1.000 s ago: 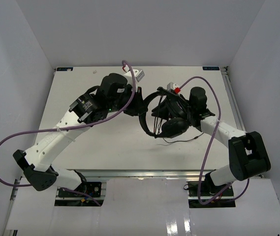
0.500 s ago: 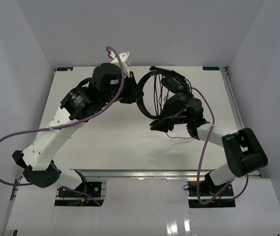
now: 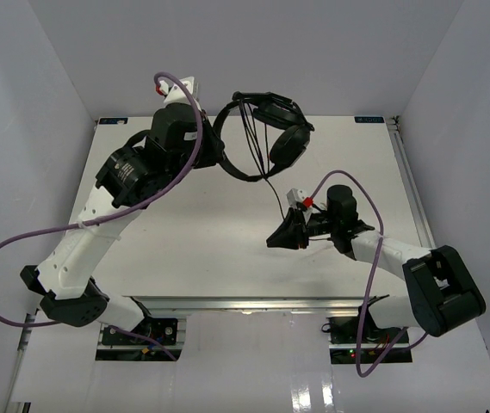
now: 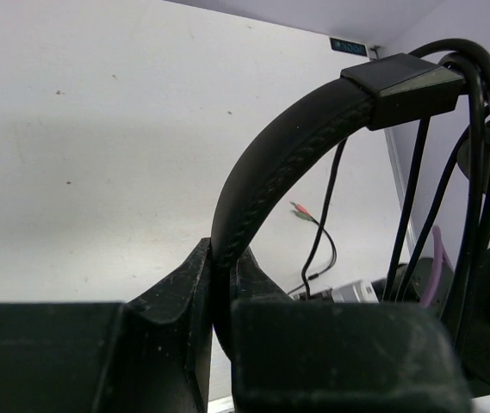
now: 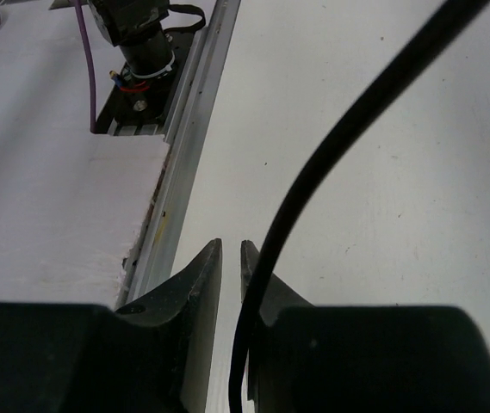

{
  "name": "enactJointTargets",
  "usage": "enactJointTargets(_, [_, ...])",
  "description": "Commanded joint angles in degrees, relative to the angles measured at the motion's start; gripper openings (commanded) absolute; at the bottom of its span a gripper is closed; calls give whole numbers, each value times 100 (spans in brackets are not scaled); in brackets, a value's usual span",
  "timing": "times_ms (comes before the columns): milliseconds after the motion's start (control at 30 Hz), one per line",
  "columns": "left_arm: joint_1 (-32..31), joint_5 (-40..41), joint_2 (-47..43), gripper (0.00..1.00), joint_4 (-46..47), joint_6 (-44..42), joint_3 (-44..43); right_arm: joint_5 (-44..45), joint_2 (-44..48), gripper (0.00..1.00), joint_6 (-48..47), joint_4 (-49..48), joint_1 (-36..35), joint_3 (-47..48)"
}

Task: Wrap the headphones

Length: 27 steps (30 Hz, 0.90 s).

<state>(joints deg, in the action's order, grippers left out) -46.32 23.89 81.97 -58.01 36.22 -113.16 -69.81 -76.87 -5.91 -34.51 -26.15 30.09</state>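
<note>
The black headphones (image 3: pixel 286 144) hang in the air over the table's back edge. My left gripper (image 3: pixel 219 151) is shut on their padded headband (image 4: pixel 288 146), which stands pinched between its fingertips (image 4: pixel 225 249). The two earcups dangle to the right, with loops of thin black cord (image 4: pixel 410 206) beside them. The cord (image 3: pixel 276 196) drops from the earcups to my right gripper (image 3: pixel 276 238), low over the table's front right. In the right wrist view the jaws (image 5: pixel 231 245) stand almost together. There the cord (image 5: pixel 331 155) runs up out of the slit and across the right finger. The red and green plugs lie on the table.
The white table (image 3: pixel 184 232) has a metal rail (image 5: pixel 195 112) along its near edge, close to the right fingers. An arm base (image 5: pixel 141 47) with a purple cable (image 5: pixel 88 60) sits beyond the rail. White walls close in the back and sides.
The left arm has raised the headphones up and toward the back. The right gripper has left the earcups, dropped forward along the cord and narrowed its jaws.
</note>
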Motion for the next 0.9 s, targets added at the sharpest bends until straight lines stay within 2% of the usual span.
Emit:
enactJointTargets(0, [203,548,-248,0,198,293,-135,97,337,18,-970,974,-149,89])
enactJointTargets(100, [353,658,-339,0,336,347,36,185,515,15,-1602,1858,-187,257])
enactJointTargets(267, [816,575,-466,0,617,384,505,427,739,13,-3273,4111,-263,845])
enactJointTargets(300, [844,552,-483,0,650,386,561,503,752,13,-3380,4266,-274,960])
enactJointTargets(333, [919,529,-484,0,688,391,622,662,792,12,-3756,4765,-300,1195])
enactJointTargets(400, [1072,529,-436,0,695,385,655,1023,831,12,-4975,6353,-356,1693])
enactJointTargets(500, [1182,595,-360,0,678,319,688,1563,914,11,-5797,7551,-373,2491])
enactJointTargets(633, [1344,726,-369,0,794,224,865,2427,1204,10,-6206,8100,-572,3077])
enactJointTargets(767, [1443,854,-323,0,854,131,1063,3282,1470,10,-6308,8277,-1221,3437])
enactJointTargets(867, [1476,862,-352,0,932,113,1318,3796,1554,9,-6363,8361,-1406,3748])
